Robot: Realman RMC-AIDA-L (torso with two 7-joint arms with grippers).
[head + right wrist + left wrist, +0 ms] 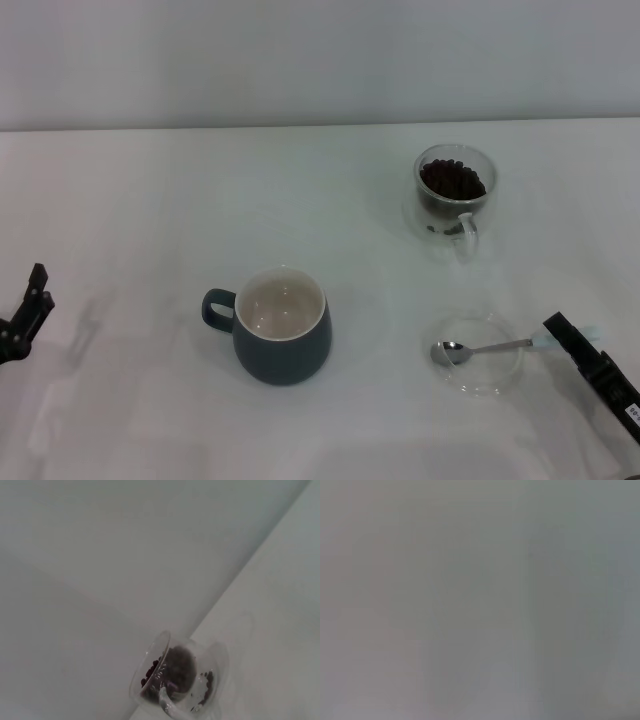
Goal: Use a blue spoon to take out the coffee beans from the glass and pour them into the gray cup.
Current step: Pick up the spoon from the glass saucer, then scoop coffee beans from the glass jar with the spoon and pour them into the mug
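Observation:
The gray cup (281, 326) stands upright at the table's middle front, its cream inside empty and its handle to the left. The glass (455, 192) stands at the back right, filled with coffee beans (453, 180), and also shows in the right wrist view (177, 680). The blue spoon (480, 349) lies with its metal bowl on a flat clear saucer (497, 378), its pale handle pointing right. My right gripper (562, 336) is at the front right, over the end of the spoon's handle. My left gripper (38, 290) is parked at the far left edge.
The white table (150, 200) runs back to a pale wall. The left wrist view is a blank gray surface with nothing to tell apart.

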